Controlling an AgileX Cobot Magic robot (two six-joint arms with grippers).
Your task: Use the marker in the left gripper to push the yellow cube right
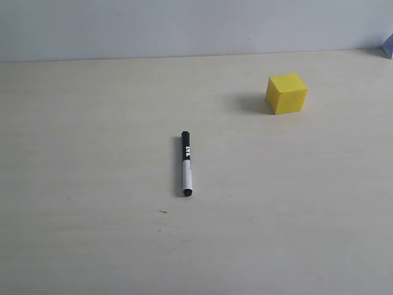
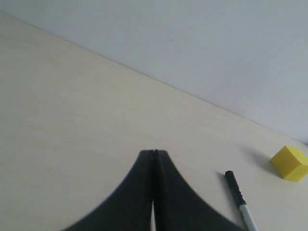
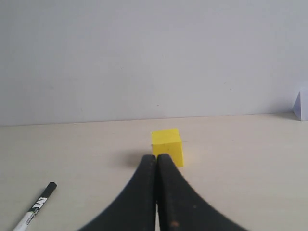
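The marker (image 1: 186,163), white barrel with black cap and black end, lies flat on the pale table near the middle, cap pointing away; no gripper holds it. It also shows as the marker (image 2: 239,198) and the marker (image 3: 35,212). The yellow cube (image 1: 287,93) sits at the back right, apart from the marker, also seen as the yellow cube (image 2: 290,163) and the yellow cube (image 3: 167,145). My left gripper (image 2: 155,153) is shut and empty, with the marker off to one side. My right gripper (image 3: 156,157) is shut and empty, its tips high above the table and well short of the cube. Neither arm appears in the exterior view.
The pale table (image 1: 92,153) runs back to a plain light wall (image 1: 184,24). A small pale violet object (image 1: 388,47) peeks in at the far right edge, also seen as the violet object (image 3: 300,106).
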